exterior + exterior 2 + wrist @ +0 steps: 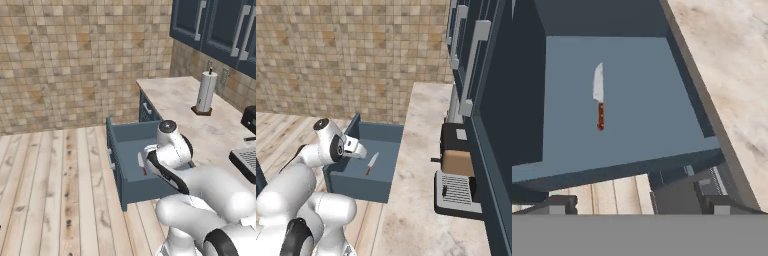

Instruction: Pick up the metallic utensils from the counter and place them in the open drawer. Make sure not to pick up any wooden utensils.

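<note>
Paper towel roll [206, 91] upright on a small dark base. Coffee machine beside the dark wall cabinets [491, 100]. Tiled wall [75, 60] behind, plank floor [50, 190] below

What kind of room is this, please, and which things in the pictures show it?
Most likely a kitchen. A marbled stone counter sits over dark blue cabinets, a paper towel roll stands on it, a coffee machine sits further along, and a knife lies in the open drawer.

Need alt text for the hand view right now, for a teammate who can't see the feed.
A small knife with a silver blade and reddish-brown handle lies flat on the floor of the open drawer, apart from its walls. The marbled counter runs along the drawer's right side, and the open end effector holds nothing.
</note>
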Motion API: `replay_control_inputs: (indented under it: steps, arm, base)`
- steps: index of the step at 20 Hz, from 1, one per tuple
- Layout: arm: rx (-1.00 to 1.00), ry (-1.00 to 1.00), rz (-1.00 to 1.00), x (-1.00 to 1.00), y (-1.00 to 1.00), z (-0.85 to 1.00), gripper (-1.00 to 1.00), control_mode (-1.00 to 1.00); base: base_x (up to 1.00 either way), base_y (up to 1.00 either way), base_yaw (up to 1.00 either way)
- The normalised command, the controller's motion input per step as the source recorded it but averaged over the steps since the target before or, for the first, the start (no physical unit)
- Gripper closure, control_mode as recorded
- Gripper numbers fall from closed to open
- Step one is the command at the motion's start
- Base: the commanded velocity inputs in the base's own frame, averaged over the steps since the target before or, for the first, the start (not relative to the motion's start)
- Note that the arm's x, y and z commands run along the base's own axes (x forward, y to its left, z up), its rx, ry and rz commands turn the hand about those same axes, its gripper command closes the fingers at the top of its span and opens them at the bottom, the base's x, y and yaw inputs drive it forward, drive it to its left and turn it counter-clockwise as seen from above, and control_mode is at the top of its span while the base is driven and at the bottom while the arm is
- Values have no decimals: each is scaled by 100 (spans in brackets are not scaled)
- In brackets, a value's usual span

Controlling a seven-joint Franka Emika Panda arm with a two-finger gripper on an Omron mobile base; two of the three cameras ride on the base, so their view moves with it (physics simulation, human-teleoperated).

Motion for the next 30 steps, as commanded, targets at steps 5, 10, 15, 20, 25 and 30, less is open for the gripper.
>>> replay_control_inputs:
  steps: [5, 10, 15, 20, 25, 30]
  arm:
    - [-16, 22, 20, -93, 16, 31, -100, -100]
    - [0, 0, 0, 0, 0, 0, -100, 100]
    - [0, 0, 0, 0, 0, 0, -100, 100]
    - [0, 0, 0, 0, 0, 0, -100, 100]
    - [0, 0, 0, 0, 0, 0, -100, 100]
    - [0, 0, 0, 0, 0, 0, -100, 100]
  base:
    - [0, 0, 0]
    - [-88, 35, 64]
    - [-38, 63, 80]
    - [-11, 59, 86]
    - [-10, 71, 82]
    - [-11, 73, 82]
